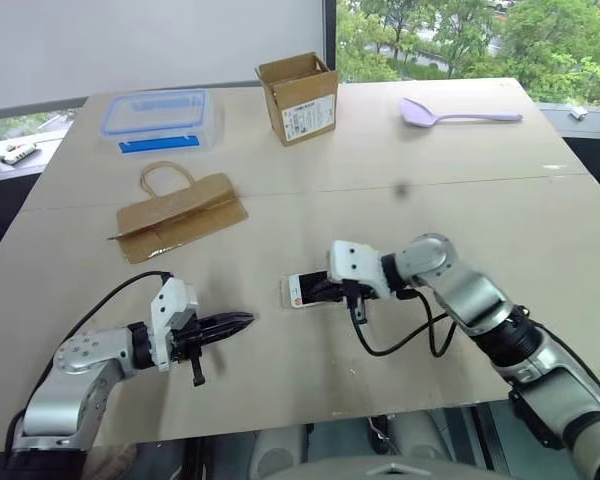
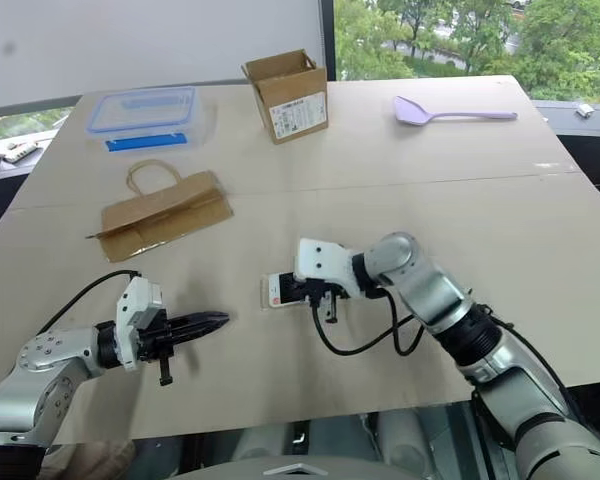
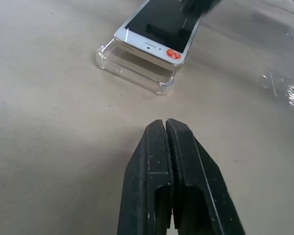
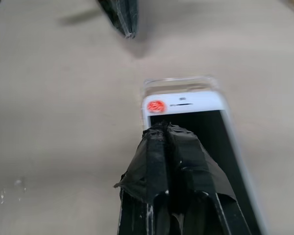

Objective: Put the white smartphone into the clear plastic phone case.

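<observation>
Right claw (image 4: 162, 128) closed, tips on white smartphone's (image 3: 157, 30) black screen; phone atop clear plastic case (image 3: 137, 73). Left claw (image 3: 165, 123) closed, nearby.

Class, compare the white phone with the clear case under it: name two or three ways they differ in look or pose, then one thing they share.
1. The phone is opaque, with a black screen and white edges; the case is see-through.
2. The case lies flat on the table; the phone sits on top, its near end raised above the case rim, not seated.
3. The right tool rests on the phone; neither tool touches the case.
Shared: both are rounded rectangles of similar outline.
</observation>
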Available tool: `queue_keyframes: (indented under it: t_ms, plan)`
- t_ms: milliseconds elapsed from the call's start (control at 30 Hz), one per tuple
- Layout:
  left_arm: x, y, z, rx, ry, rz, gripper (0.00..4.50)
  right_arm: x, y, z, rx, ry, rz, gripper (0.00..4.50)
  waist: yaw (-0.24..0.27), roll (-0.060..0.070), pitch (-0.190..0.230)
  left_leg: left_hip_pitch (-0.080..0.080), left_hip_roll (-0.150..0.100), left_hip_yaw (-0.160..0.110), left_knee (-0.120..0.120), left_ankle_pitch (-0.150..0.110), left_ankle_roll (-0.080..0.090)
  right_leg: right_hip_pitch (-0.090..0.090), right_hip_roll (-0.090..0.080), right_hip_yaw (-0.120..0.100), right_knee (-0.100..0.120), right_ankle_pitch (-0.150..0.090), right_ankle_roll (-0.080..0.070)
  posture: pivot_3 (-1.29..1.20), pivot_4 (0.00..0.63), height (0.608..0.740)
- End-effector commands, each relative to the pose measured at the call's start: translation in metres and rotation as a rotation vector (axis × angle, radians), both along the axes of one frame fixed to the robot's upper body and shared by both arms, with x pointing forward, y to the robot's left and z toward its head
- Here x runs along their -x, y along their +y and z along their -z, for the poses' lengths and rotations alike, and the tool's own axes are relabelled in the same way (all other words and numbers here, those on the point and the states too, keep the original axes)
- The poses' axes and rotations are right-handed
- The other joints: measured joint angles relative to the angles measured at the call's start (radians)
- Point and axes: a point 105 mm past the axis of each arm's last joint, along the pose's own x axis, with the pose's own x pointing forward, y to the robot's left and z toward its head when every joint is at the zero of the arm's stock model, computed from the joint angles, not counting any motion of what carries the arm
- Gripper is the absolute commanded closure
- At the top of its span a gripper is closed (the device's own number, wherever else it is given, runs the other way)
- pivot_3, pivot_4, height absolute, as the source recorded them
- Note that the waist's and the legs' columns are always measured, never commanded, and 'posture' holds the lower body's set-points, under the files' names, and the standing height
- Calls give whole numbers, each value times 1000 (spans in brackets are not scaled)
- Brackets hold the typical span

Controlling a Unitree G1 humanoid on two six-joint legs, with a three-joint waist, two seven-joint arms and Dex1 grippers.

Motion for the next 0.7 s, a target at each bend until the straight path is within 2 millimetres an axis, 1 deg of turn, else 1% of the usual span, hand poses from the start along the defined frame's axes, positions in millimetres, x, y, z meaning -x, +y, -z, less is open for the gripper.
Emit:
queue_keyframes:
  t_ms: [33,167,333,500,600,667,700]
  plan:
    - [2,3,-1,-9,-23,5,4461,-8,7,7,26,-53,-6,4500,-1,0,0,0,0,0,0,0,0,0,0,0,0,0,0,0,150,740]
    - [4,6,2,-9,-22,0,4461,-8,3,26,99,-37,-19,4500,-1,-1,-1,1,0,0,0,0,0,0,0,0,0,0,0,0,150,740]
    - [6,8,4,-7,-23,-5,4461,-6,-2,44,164,3,-25,4500,-1,-1,-4,2,0,0,0,0,0,2,0,0,0,-1,1,0,150,740]
    - [6,9,6,-3,-26,-4,4461,-3,-5,64,205,120,24,4500,-1,-1,-12,4,0,0,0,0,0,2,0,0,0,-1,1,0,150,740]
    - [6,9,7,0,-28,-3,4461,-3,-11,81,240,188,69,4500,-4,0,-21,6,0,0,-1,0,0,2,0,0,0,-1,1,0,150,740]
    - [6,10,8,0,-29,-3,4461,1,-16,90,267,200,61,4500,-3,0,-23,10,0,0,-3,0,0,5,0,0,0,-2,0,0,150,740]
    - [7,11,9,0,-29,-4,4461,3,-18,93,273,212,62,4500,-3,3,-26,16,0,1,-5,0,0,11,-1,0,0,-3,-2,0,150,740]
